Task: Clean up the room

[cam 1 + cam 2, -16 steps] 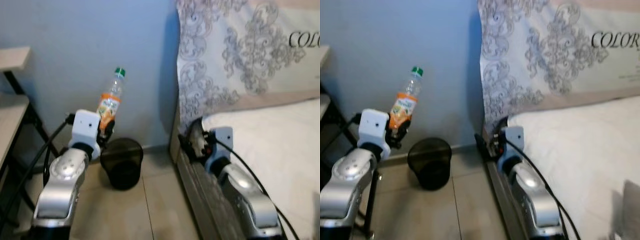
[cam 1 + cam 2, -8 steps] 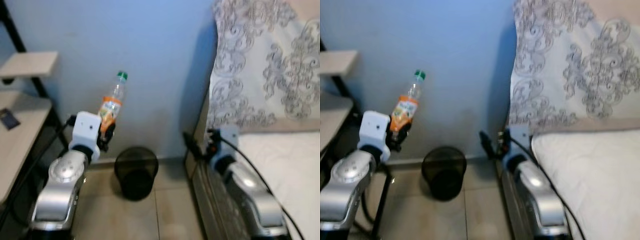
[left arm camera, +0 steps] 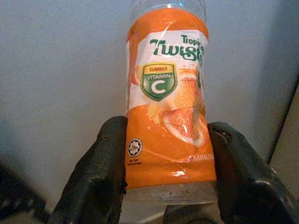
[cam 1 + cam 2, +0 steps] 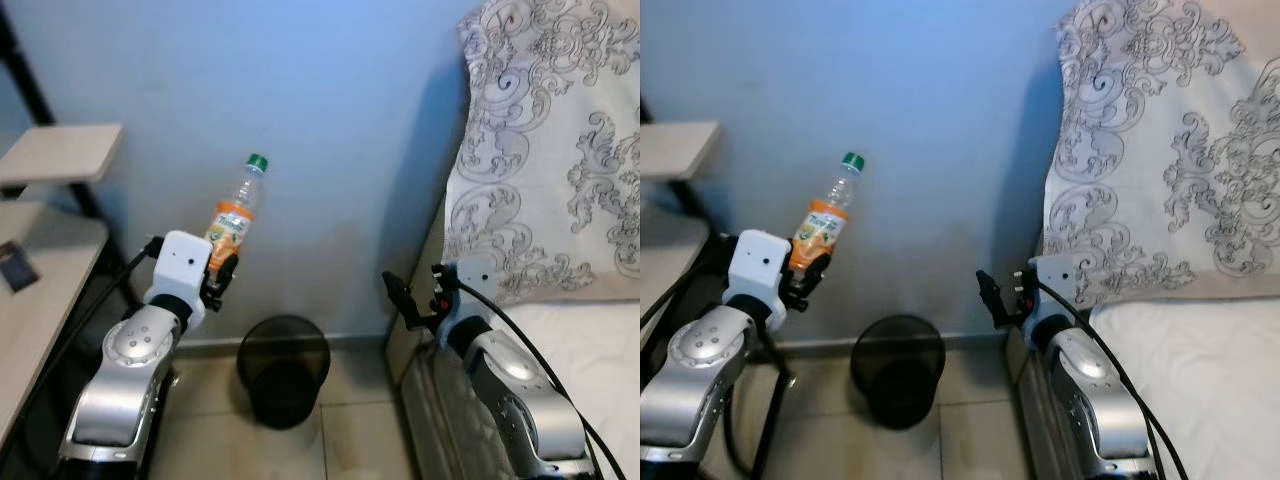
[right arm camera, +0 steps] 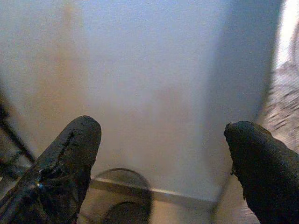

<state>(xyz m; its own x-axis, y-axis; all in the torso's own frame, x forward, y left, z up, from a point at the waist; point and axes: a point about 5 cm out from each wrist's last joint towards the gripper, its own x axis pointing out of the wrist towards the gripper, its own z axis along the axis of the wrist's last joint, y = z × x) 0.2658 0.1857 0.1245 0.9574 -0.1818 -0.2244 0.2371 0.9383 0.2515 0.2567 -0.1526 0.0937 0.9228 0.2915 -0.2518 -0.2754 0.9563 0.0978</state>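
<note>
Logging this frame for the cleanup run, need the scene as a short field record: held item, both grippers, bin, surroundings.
held item: orange drink bottle, green cap, tilted
left gripper: shut on the bottle, raised in front of the blue wall
right gripper: open, empty, held forward beside the bed
bin: dark waste bin on the floor by the wall, below and to the right of the bottle
surroundings: patterned pillow on the bed, shelf at left

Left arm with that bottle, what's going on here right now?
The left end effector is shut on an orange juice bottle, holding it up near the blue wall, above and to the left of the black wastebasket on the floor. The right end effector is open and holds nothing, beside the bed.
</note>
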